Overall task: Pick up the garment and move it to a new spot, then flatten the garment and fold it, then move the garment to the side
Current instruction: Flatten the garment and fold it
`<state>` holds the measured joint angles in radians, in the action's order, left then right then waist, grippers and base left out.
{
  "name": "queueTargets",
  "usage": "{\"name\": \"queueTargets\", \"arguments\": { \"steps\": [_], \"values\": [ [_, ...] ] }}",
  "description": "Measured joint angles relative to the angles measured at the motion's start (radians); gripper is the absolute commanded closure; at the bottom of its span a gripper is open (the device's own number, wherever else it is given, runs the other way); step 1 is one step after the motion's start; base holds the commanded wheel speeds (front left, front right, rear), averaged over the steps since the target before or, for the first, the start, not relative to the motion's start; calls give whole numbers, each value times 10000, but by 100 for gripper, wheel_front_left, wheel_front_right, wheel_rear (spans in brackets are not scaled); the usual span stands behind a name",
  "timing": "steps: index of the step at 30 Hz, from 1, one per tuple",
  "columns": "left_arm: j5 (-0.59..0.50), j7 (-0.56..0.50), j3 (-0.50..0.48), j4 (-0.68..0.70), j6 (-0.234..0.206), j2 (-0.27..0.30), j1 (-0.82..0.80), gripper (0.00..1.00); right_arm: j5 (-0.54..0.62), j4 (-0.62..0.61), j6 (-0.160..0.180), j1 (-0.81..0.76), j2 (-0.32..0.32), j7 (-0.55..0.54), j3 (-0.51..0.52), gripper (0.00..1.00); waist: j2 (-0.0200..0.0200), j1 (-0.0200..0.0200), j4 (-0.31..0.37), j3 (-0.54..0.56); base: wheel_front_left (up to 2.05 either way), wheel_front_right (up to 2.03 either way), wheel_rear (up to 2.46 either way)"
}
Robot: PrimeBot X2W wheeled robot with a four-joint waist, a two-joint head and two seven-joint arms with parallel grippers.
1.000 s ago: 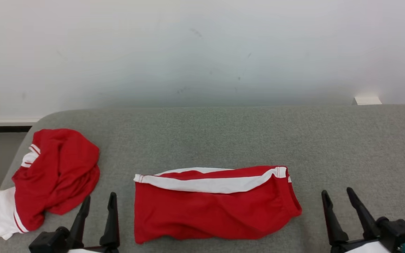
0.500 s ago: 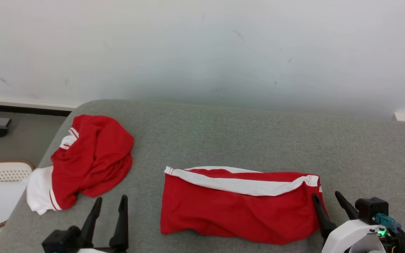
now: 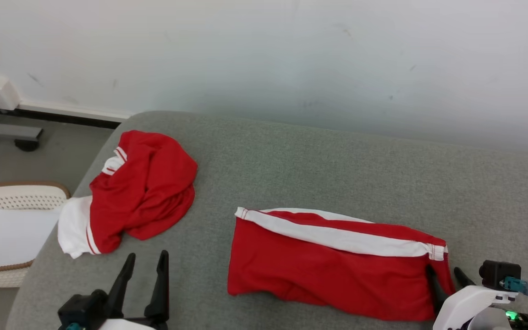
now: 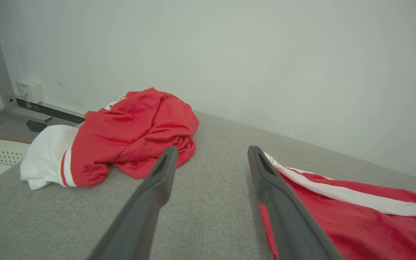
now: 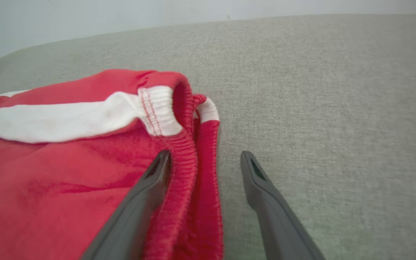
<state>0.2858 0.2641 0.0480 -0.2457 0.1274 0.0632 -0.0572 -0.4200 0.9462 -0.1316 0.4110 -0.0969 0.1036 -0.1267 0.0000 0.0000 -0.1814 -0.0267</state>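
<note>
Since 1 second ago the right end effector (image 5: 202, 159) has closed in on the folded garment (image 3: 332, 261) lying front-right — fingers spread wide, straddling its elastic edge. The left end effector (image 3: 147, 261) is wide and empty. Bare grey surface (image 3: 337, 165) lies beyond — a crumpled garment (image 3: 140, 192) sits near its left edge.

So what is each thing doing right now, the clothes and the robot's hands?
Red shorts, lying flat on the grey cushion.
Other red garment, crumpled in a heap, untouched.
Left gripper, open, holding nothing.
Right gripper, open, astride the shorts' waistband end, not gripping.
</note>
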Motion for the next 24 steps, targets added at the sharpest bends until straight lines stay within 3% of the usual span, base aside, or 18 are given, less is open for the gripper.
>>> {"name": "queueTargets", "arguments": {
  "steps": [4,5,7,8,16,24],
  "values": [
    [-52,0,-15,-69,13,12,-78,0,-594,408,0,323,2,-516,-186,0,0,0,-224,-130,0,0,0],
    [-52,0,-4,-86,13,10,-89,0,-800,431,0,377,12,-662,-261,30,0,0,-279,-144,0,0,0],
    [-50,0,6,-113,15,10,-112,0,-1091,416,2,402,-40,-805,-431,67,0,0,-368,-157,0,0,0],
    [-50,0,-4,-127,15,8,-115,0,-1227,385,2,406,-50,-834,-535,100,0,0,-397,-152,0,0,0],
    [-46,0,-35,-226,33,12,-41,0,-2265,-121,-2,384,-439,-759,-968,100,0,0,-252,54,0,0,0],
    [-12,0,40,-213,40,4,54,0,-3296,-865,-2,352,-1551,-1498,-821,100,0,0,465,191,0,0,0]
  ]
}}
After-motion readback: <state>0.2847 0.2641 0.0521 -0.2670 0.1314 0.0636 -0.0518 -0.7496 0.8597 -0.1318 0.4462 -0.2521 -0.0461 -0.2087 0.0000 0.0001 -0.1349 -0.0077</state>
